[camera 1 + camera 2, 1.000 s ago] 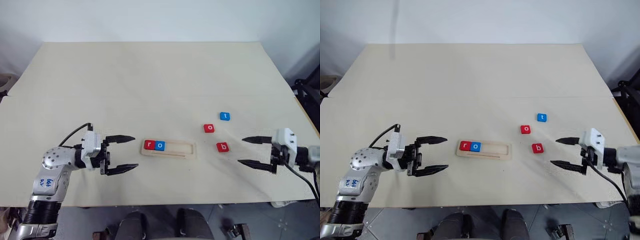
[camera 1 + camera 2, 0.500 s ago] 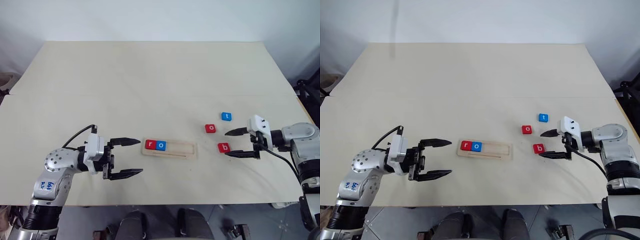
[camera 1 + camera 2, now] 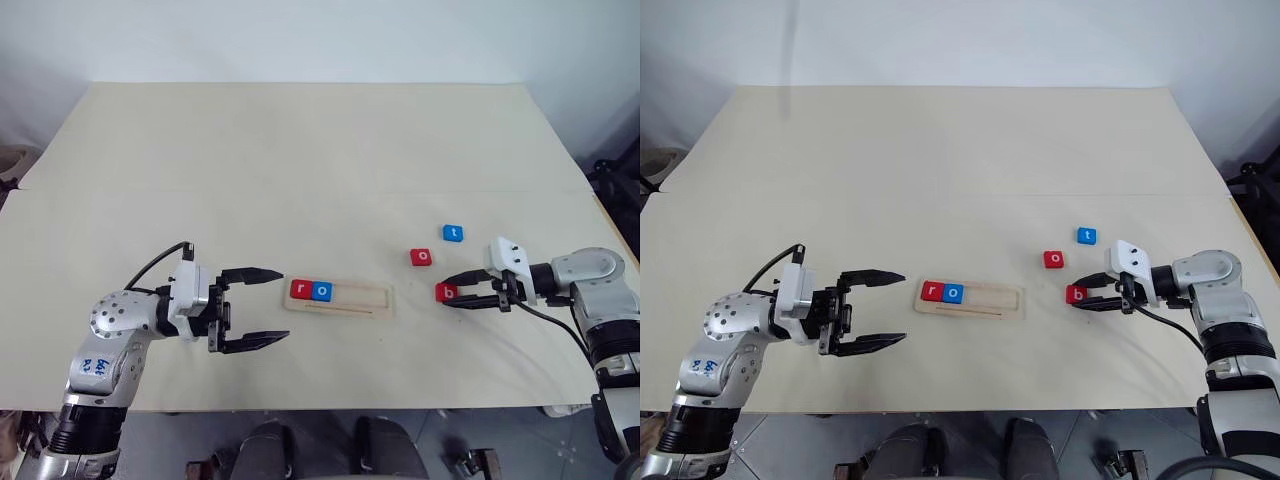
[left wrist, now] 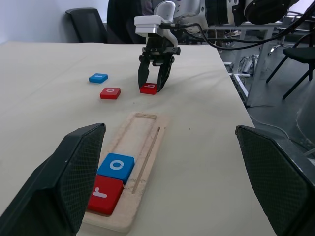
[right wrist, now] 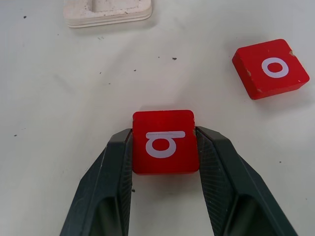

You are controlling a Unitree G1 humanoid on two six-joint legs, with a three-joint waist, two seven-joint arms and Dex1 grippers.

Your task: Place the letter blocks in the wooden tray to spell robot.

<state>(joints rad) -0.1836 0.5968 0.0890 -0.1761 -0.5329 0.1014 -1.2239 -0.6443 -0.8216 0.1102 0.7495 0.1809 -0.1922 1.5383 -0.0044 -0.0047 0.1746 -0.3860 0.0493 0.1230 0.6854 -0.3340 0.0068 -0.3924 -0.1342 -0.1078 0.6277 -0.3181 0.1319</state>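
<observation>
Fingers (image 5: pixel 118 167) of the right gripper (image 5: pixel 165 147) are pressing both sides of the red "b" block (image 5: pixel 165 141), which is resting on the table (image 3: pixel 300 160) beside the red "o" block (image 5: pixel 270 68) and near the blue "t" block (image 3: pixel 452 233). Left gripper (image 3: pixel 262 307) is hovering wide open and empty, just beside the wooden tray (image 3: pixel 340 298), which is holding the "r" block (image 3: pixel 300 290) and a blue "o" block (image 3: pixel 321 291) at that end.

It looked like a lab or an office: a large pale surface (image 3: pixel 300 150) stood before a plain white wall (image 3: pixel 300 40), with black office chairs (image 4: pixel 88 22) and cables (image 4: pixel 256 37) nearby.
</observation>
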